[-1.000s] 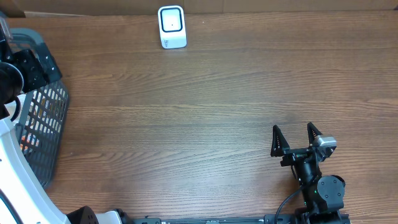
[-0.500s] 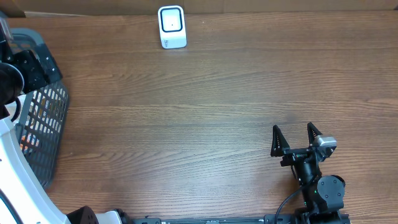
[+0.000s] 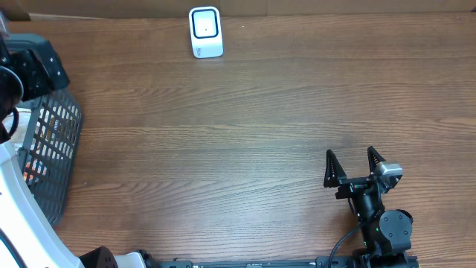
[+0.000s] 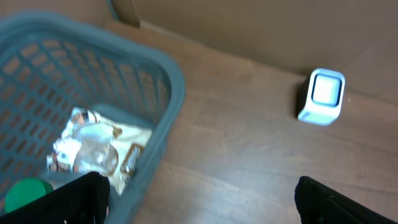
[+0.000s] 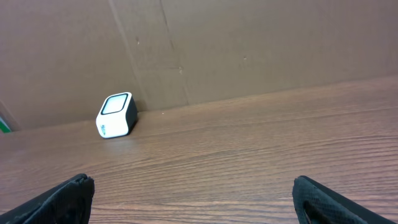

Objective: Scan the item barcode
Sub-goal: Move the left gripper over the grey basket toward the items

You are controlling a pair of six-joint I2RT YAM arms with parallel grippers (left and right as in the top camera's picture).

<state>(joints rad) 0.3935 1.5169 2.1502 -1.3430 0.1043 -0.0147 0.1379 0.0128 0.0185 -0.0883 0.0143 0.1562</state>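
Down in the grey basket (image 4: 143, 62) at the left edge of the table (image 3: 245, 134) lies a crinkled packet (image 4: 93, 146); the left gripper (image 4: 205, 202) hangs over the basket, spread wide, empty; the white scanner (image 4: 323, 96) stands well apart at the far edge; the right gripper (image 3: 350, 156), equally wide, sits near the front edge.

left arm (image 3: 18, 212): my white link runs along the left edge of the overhead view, with the dark wrist up near the far left corner.
left gripper (image 4: 200, 200): my jaws stand wide apart with nothing between them; only the two dark fingertips (image 4: 78, 198) show, low in the wrist view.
right arm (image 3: 383, 227): folded low at the near right edge.
right gripper (image 3: 349, 155): points toward the far side, jaws wide apart and empty, fingers (image 3: 328, 170) level with each other.
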